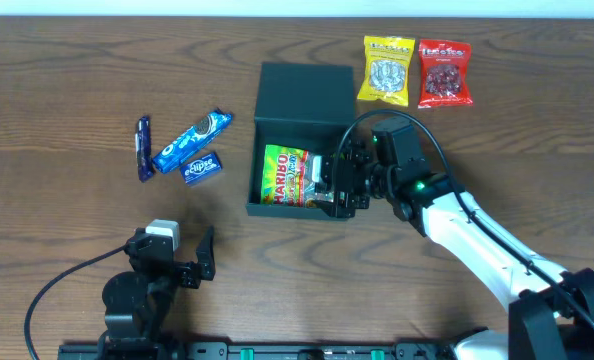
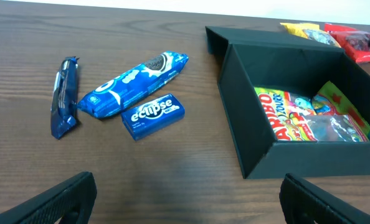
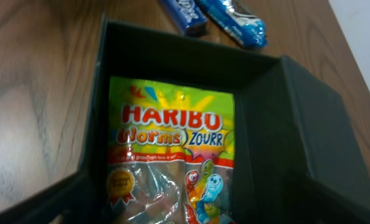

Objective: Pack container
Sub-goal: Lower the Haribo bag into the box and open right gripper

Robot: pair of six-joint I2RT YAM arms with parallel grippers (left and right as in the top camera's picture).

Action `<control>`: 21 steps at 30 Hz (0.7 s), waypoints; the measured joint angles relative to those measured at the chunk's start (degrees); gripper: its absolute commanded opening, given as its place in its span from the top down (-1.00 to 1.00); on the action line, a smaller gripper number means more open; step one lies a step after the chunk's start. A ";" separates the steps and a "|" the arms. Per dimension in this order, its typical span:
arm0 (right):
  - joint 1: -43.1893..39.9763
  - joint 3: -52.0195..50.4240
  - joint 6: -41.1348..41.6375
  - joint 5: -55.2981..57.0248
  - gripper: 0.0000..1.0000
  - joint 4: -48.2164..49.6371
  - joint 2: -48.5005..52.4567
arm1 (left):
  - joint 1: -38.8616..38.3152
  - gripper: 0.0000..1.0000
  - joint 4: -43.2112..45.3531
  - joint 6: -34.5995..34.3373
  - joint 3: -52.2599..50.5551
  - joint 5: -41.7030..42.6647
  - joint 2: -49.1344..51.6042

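The dark teal container (image 1: 305,92) stands open at mid table, its lid laid back. A Haribo worms bag (image 1: 282,178) lies flat inside it. My right gripper (image 1: 335,186) hangs over the right end of the box, just above the bag; in the right wrist view its fingers (image 3: 185,211) are spread wide on either side of the bag (image 3: 172,130). My left gripper (image 1: 182,265) is open and empty near the front edge, left of the box; in its wrist view (image 2: 191,205) it faces the box wall (image 2: 260,143) and the bag (image 2: 303,118).
Left of the box lie an Oreo pack (image 1: 192,138), a blue Eclipse pack (image 1: 203,167) and a dark blue bar (image 1: 144,148). A yellow packet (image 1: 387,70) and a red packet (image 1: 444,73) lie behind the box to the right.
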 measured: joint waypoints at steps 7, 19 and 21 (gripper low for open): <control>0.00 0.00 9.73 -0.39 -0.99 1.64 -4.52 | 0.00 -0.91 0.00 0.00 0.00 0.02 0.00; 0.00 0.04 39.36 -1.01 -0.99 -3.52 -19.10 | 0.00 -0.91 0.00 0.00 0.00 0.02 0.00; 0.00 0.07 43.21 -1.07 -0.99 -6.60 -19.69 | 0.00 -0.90 0.02 0.00 0.00 0.00 0.00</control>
